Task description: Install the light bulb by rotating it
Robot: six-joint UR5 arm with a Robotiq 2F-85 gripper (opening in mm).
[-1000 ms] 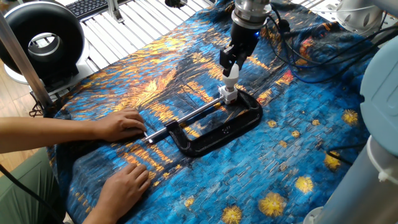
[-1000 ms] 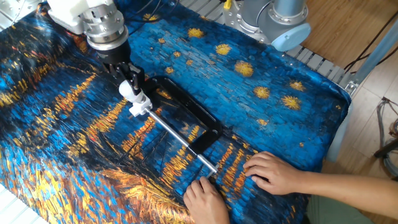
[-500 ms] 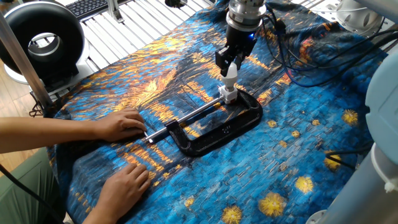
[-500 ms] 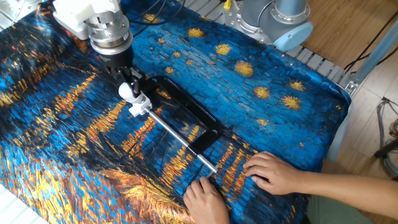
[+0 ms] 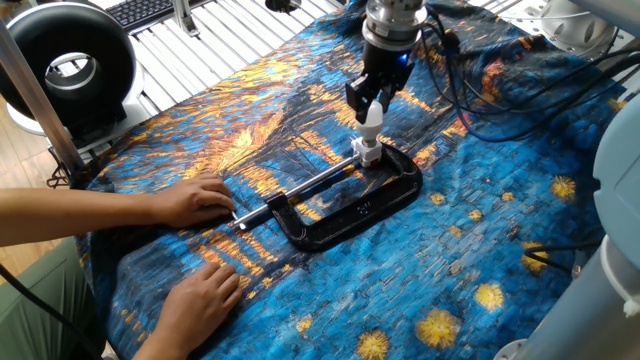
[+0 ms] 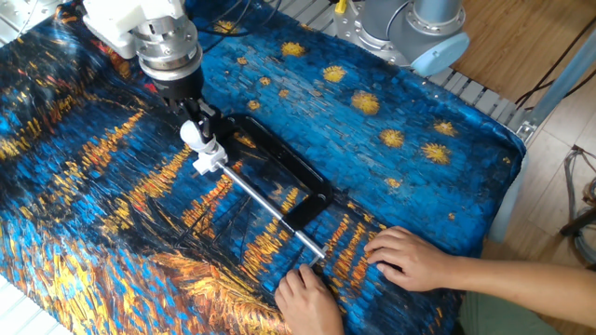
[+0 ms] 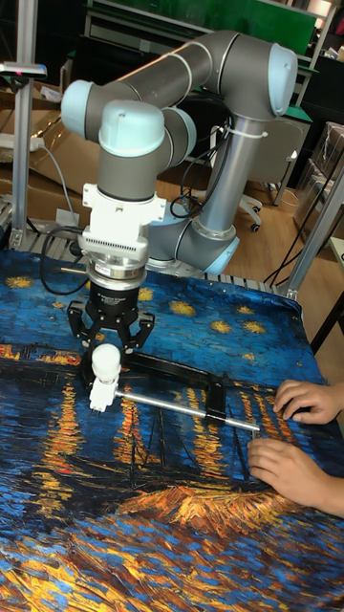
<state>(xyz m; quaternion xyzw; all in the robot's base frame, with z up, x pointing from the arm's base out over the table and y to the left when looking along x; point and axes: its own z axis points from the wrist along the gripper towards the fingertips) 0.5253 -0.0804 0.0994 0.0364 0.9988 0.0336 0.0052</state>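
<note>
At the left edge of one fixed view, a person's two bare hands (image 5: 195, 200) rest beside the end of the steel screw bar of the black C-clamp (image 5: 345, 195) on the starry blue cloth of the desk (image 5: 480, 240), presumably so nothing twists. Rightward, the clamp pins the small white socket block (image 5: 365, 152), and the small matte white globe bulb (image 5: 372, 118) stands upright in it, the black two-finger pincer (image 5: 371, 104) closed on its globe for turning. Against half a second ago, little differs beyond a slight turn of the wrist.

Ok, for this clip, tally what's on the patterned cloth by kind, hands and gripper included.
Light bulb: 1
Socket block: 1
Black C-clamp: 1
Human hands: 2
Gripper: 1
Total: 6
</note>
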